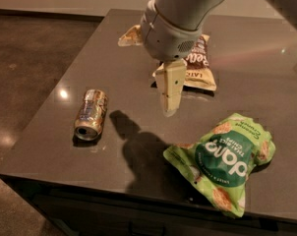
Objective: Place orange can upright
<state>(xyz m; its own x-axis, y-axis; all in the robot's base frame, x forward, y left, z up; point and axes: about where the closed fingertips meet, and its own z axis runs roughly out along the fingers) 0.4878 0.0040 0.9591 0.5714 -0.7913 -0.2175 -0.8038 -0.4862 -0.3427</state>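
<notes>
Orange-gold and silvery patterned orange can [91,114], dark grey table [65,73], green chip bag [222,161] with white lettering, brown-cream snack bag [200,65], cream gripper [169,109] above mid-table.
</notes>
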